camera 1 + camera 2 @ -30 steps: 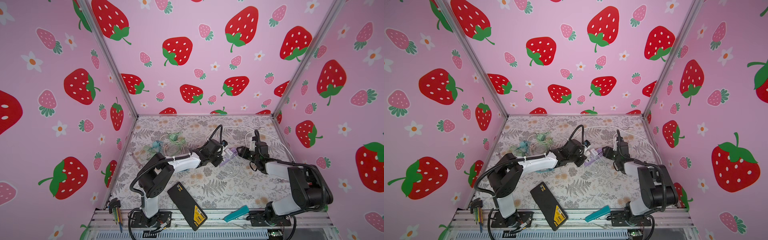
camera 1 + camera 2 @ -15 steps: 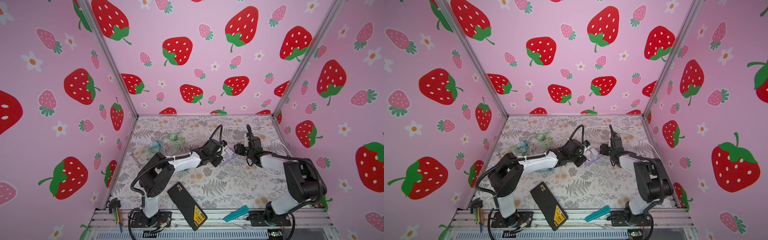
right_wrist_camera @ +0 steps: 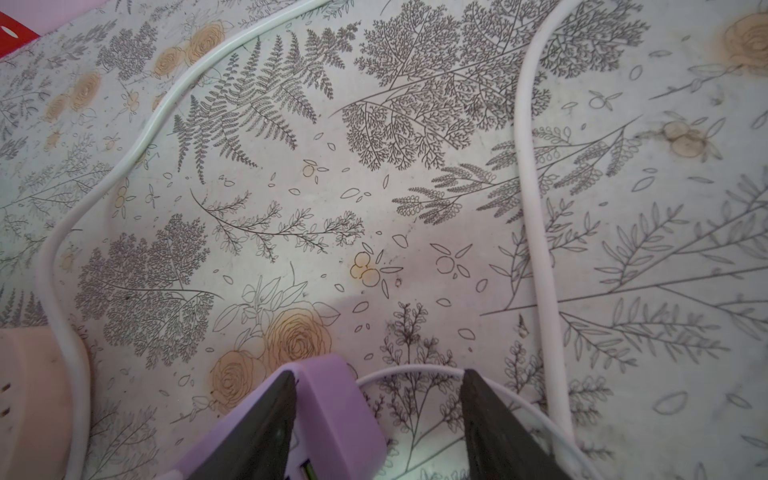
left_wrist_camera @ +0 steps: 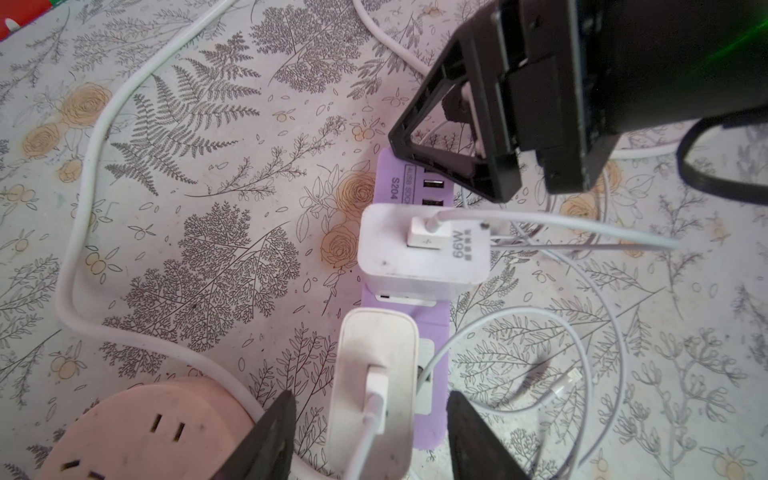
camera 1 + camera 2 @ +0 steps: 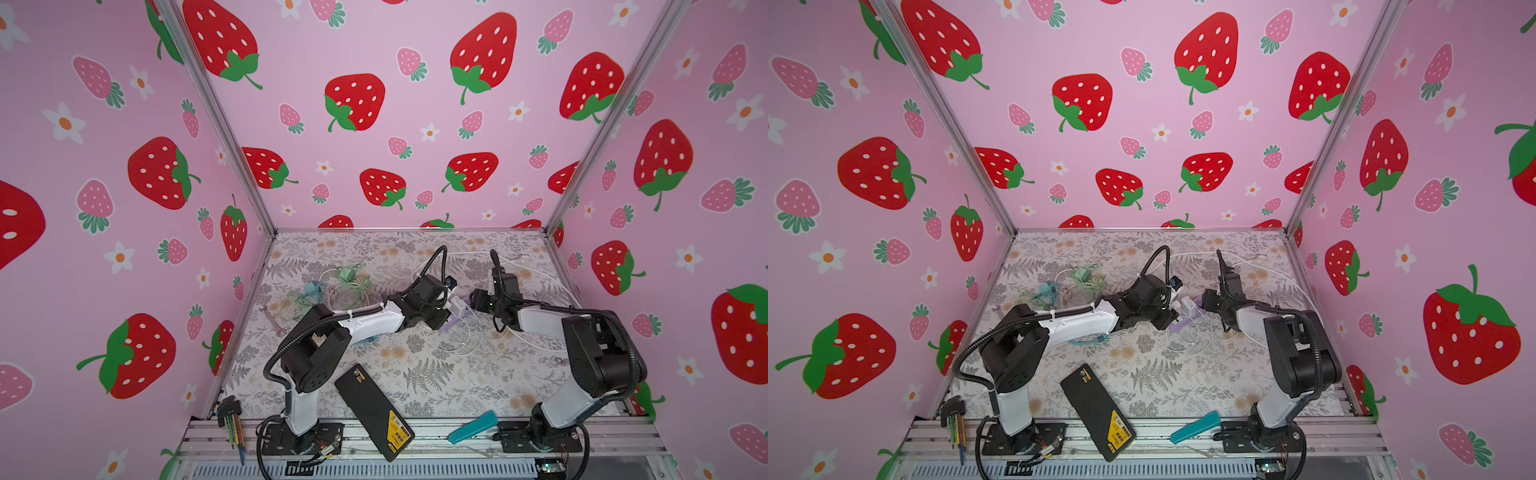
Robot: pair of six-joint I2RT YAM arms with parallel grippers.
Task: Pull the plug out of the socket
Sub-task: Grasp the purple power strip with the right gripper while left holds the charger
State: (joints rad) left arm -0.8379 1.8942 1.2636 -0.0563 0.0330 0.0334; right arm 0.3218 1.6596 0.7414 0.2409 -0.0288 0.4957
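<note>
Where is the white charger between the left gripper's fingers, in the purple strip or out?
Apparently in: the white charger stands on the purple strip, no prongs showing; its base is hidden.

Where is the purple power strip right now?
In a top view, the purple power strip lies on the table between the left gripper and right gripper, carrying two white chargers.
</note>
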